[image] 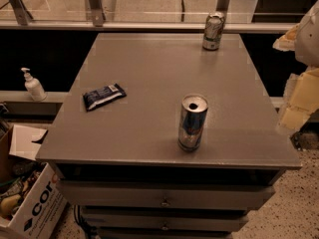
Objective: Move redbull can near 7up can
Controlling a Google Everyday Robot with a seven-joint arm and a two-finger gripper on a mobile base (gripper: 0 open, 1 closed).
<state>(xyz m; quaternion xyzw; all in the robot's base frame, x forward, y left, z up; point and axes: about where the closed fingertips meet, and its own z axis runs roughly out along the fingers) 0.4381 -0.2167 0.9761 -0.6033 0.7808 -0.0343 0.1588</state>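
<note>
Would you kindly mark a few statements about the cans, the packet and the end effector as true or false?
1. The redbull can stands upright near the front edge of the table. True.
2. The 7up can lies on its side beside the redbull can. False: it stands upright at the table's far edge, well apart from it.
3. A dark snack packet lies flat, to the picture's left of the redbull can. True.
4. The end effector holds the redbull can. False: it is at the picture's right edge, beyond the table's side, touching neither can.
5. The pump bottle stands on the table. False: it stands on a ledge beside the table.
</note>
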